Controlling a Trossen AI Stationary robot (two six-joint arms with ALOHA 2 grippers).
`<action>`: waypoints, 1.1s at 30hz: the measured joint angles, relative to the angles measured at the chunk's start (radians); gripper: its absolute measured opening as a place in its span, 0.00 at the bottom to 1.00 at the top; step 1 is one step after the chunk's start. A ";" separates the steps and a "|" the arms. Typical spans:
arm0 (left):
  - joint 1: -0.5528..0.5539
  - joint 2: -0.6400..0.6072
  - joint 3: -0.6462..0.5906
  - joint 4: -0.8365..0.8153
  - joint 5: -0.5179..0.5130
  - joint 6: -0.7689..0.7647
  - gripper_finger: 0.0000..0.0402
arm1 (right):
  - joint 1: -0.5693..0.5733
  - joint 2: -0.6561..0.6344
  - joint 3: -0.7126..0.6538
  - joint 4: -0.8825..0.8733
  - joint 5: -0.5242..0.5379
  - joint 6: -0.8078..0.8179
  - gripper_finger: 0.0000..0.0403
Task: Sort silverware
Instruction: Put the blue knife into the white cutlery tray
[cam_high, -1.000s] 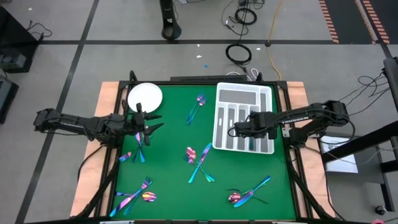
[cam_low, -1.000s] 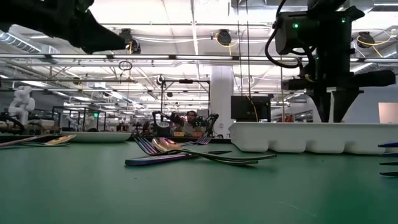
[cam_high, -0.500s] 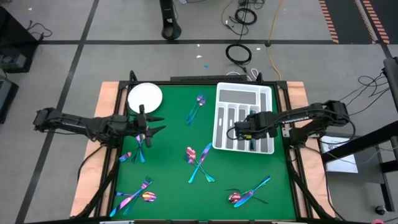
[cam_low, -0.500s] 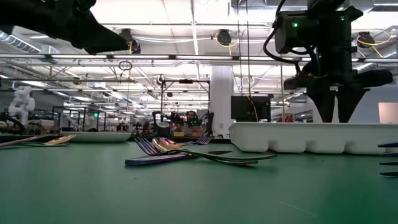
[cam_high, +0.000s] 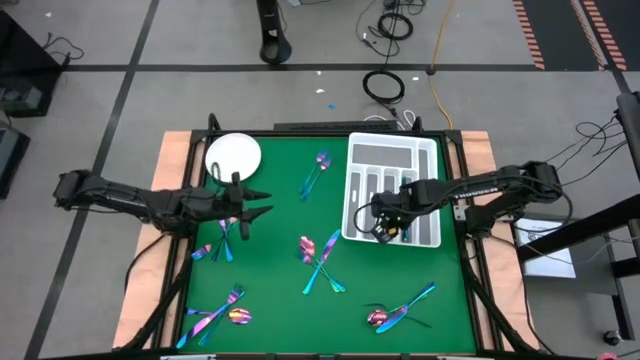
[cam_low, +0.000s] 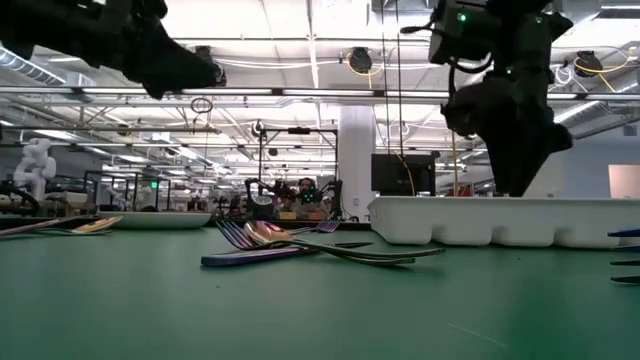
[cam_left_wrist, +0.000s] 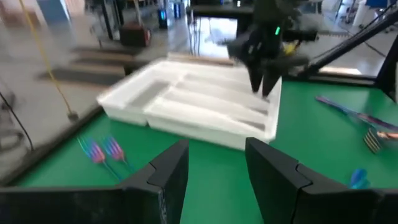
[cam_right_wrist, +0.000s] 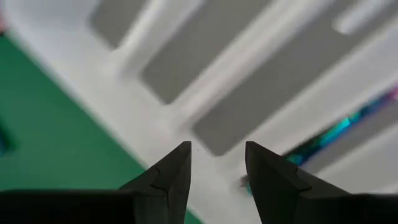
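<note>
The right gripper (cam_high: 381, 228) hides part of the white tray (cam_high: 362, 155), and a teal-pink utensil (cam_right_wrist: 348, 124) there blurs beyond naming.

I see the green counter (cam_high: 280, 290) carrying a round white plate (cam_high: 233, 155), a white compartmented tray (cam_high: 390, 152), and iridescent silverware (cam_high: 322, 262) scattered in clusters at left, centre, front-left and front-right.

The left arm is reaching in from its side, stretched nearly level, its left gripper (cam_high: 252, 207) hanging above the worktop with jaws parted and empty. The right arm is bending inward, its right gripper (cam_high: 381, 228) pointing down, jaws apart, holding nothing.
</note>
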 joint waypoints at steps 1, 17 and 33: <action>0.000 0.020 0.000 -0.007 0.005 -0.021 0.40 | 0.009 0.000 0.010 0.002 -0.011 -0.030 0.35; -0.001 0.230 0.001 0.292 0.082 -0.037 0.40 | 0.407 0.003 0.063 0.078 -0.163 -0.136 0.35; -0.001 0.231 0.001 0.272 0.084 -0.064 0.40 | 0.626 0.018 0.023 0.070 -0.159 -0.543 0.35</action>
